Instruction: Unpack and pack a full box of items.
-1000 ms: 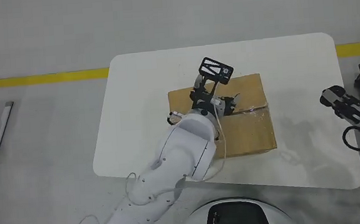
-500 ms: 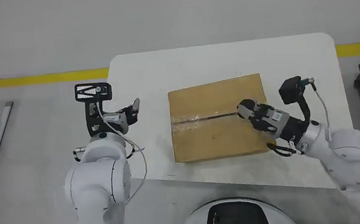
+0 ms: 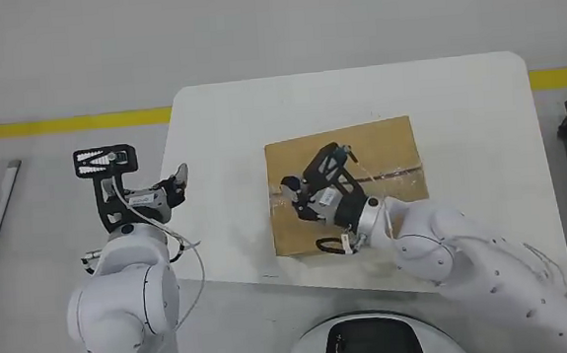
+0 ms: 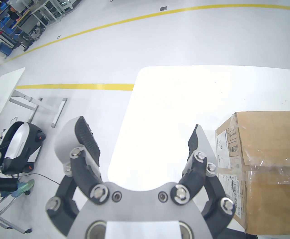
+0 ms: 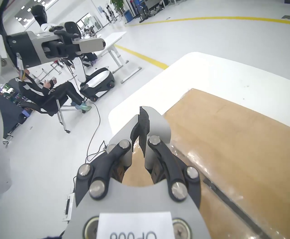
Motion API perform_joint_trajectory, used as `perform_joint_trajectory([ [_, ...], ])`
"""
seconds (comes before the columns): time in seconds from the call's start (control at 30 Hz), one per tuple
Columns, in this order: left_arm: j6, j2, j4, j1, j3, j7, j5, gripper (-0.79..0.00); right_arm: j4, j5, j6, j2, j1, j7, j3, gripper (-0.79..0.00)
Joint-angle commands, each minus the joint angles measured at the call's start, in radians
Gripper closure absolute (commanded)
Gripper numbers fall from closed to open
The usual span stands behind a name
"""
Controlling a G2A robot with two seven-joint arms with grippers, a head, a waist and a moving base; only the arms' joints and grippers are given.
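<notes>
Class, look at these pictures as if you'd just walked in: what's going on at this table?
A two-armed robot is working on a closed, taped box on a white table. Its right tool, shut, is over the box top, near the end of the tape closest to the other arm. The left tool hangs open at the table's edge, apart from the box. Nothing is unpacked yet.

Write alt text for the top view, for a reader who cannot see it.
A closed, taped cardboard box sits on a white table. The right gripper, shut, is over the box's taped seam near one end. The left gripper, open, hangs apart from the box at the table's edge.
</notes>
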Motion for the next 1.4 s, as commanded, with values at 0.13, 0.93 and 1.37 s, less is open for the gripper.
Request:
perform_joint_trajectory([
  [0.13,0.000,0.000,0.000,0.000,0.000,0.000,0.000,-0.785,0.065,-0.036,0.053,-0.019,0.018,-0.003,-0.034,0.000],
  [0.93,0.000,0.000,0.000,0.000,0.000,0.000,0.000,-0.785,-0.038,-0.035,0.035,0.015,-0.179,0.057,0.207,0.000],
  [1.37,0.000,0.000,0.000,0.000,0.000,0.000,0.000,-0.785,-0.123,-0.001,0.015,0.044,-0.319,0.085,0.429,0.000],
])
